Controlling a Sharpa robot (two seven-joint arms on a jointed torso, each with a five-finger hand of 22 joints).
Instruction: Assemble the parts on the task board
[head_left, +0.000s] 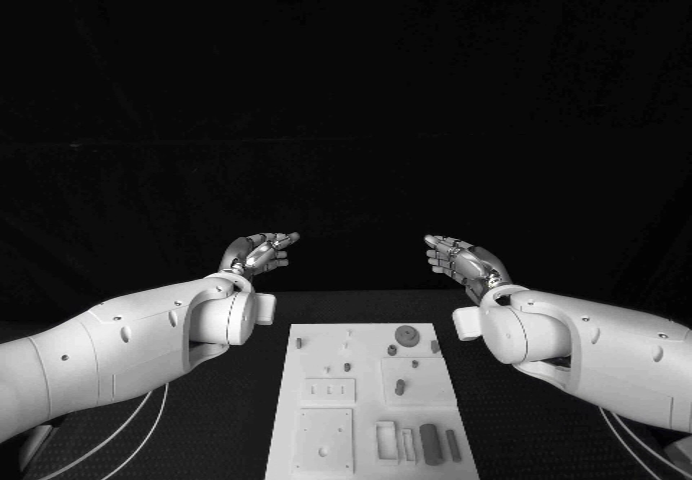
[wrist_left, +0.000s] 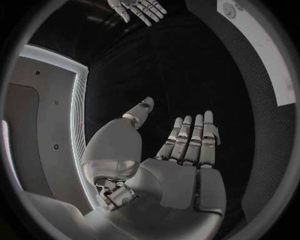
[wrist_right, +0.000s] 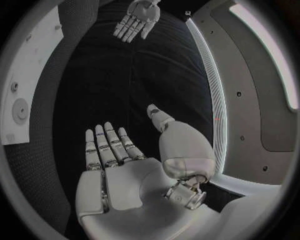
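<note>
Board (head_left: 368, 400), parts (head_left: 430, 437) nearest us; left hand (head_left: 257, 254), right hand (head_left: 464, 258) spread, empty. We risk knocking parts when reaching.

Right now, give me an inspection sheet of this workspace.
Surface: black table, dark and matte.
Job's things: white task board lies flat between the arms; small grey parts lie on it or stand in it.
Clutter: nothing seen.
Hands: left hand and right hand raised beyond the board, palms facing each other, fingers extended, holding nothing.
Cables: pale cables run under the left arm.
Surroundings: dark backdrop.
</note>
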